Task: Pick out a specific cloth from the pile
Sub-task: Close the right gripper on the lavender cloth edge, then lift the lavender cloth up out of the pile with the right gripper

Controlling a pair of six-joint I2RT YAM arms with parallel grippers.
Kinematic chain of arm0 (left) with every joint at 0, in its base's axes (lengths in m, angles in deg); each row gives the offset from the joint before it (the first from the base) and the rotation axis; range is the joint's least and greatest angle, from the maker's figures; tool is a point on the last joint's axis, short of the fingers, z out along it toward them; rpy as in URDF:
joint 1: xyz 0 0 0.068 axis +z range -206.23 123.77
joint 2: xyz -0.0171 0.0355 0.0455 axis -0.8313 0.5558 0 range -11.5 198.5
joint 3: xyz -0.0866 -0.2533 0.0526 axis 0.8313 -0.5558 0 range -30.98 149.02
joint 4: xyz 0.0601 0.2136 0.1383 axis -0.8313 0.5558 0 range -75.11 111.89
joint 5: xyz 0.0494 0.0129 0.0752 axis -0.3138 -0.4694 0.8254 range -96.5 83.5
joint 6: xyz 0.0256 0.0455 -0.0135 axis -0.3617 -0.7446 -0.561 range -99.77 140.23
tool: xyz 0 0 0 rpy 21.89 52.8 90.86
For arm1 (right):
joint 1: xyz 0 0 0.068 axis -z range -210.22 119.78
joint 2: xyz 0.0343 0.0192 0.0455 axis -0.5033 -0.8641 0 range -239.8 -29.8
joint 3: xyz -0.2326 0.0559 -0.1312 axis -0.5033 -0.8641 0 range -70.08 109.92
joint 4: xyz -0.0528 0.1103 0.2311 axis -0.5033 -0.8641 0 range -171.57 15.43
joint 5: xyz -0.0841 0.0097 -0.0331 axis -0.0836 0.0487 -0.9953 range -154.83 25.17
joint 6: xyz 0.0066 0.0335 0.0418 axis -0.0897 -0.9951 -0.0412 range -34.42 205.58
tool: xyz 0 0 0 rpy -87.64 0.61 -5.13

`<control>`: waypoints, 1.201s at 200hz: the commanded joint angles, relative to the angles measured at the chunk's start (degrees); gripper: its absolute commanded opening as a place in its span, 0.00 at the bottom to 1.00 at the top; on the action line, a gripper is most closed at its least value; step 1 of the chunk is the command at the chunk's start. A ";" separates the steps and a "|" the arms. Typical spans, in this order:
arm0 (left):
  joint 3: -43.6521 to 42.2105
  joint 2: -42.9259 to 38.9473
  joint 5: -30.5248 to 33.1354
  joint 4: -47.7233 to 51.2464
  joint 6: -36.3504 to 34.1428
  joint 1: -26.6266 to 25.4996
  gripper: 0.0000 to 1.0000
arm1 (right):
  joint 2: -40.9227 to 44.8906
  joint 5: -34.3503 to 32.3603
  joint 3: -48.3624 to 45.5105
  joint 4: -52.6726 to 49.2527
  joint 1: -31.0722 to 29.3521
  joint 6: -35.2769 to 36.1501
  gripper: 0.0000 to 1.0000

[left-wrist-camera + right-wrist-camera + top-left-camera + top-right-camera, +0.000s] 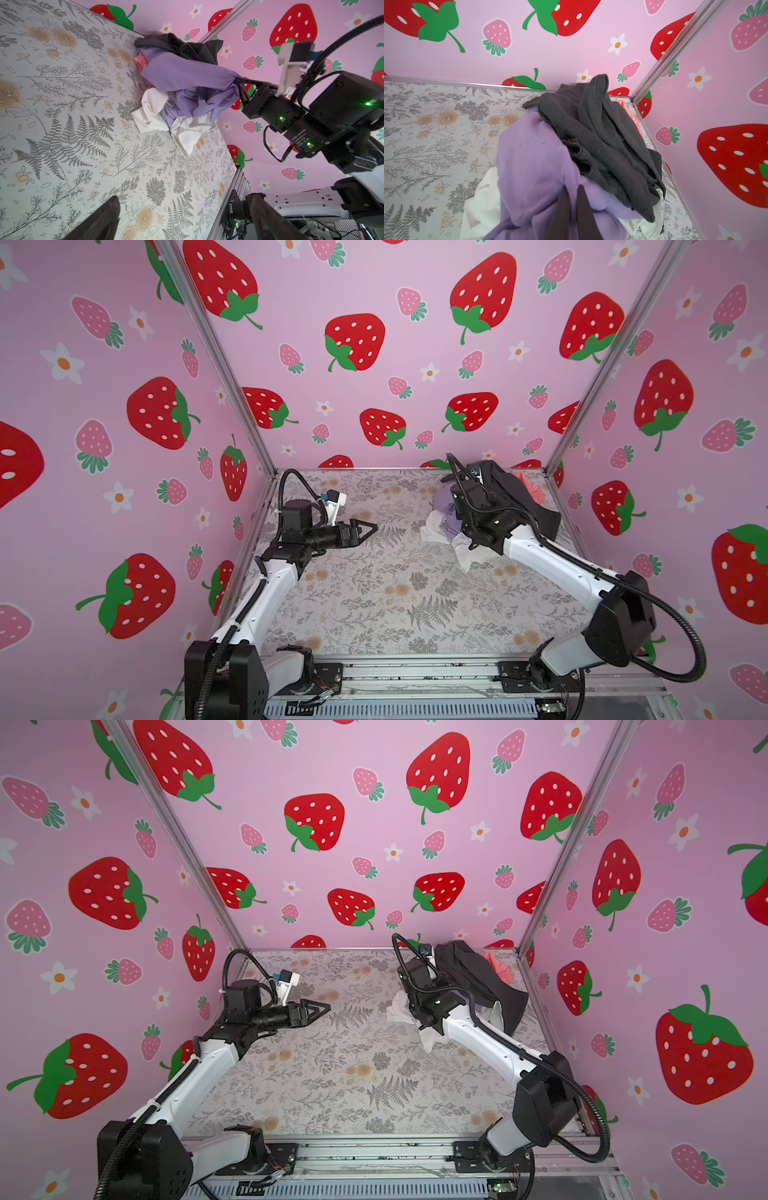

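While clenched on the cloth [533, 166], right gripper [572, 188] at pile [519, 497] side | cloth partly under pile's grey garment [602, 135], over its white cloth [149, 112] | left gripper [368, 527] fingers spread, empty, well apart from pile.

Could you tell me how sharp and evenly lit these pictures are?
Both top views: soft, even light, no glare, walls splayed by the wide lens. Left wrist view: the purple cloth is sharp, the left gripper's fingers blurred and dark at the edge. Right wrist view: the right gripper looks soft and dark; the cloth is crisp.
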 commanded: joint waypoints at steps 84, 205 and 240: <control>0.99 0.02 -0.60 0.23 -0.55 -0.18 0.99 | 4.56 -7.15 2.78 8.25 -4.07 5.53 0.00; 0.89 -0.15 -0.60 0.40 -0.56 -0.26 0.99 | 6.22 -8.50 2.74 10.53 -5.85 8.35 0.00; 0.90 0.01 -0.22 0.72 -0.85 -0.24 0.99 | 6.75 -7.71 2.90 11.17 -6.89 9.40 0.00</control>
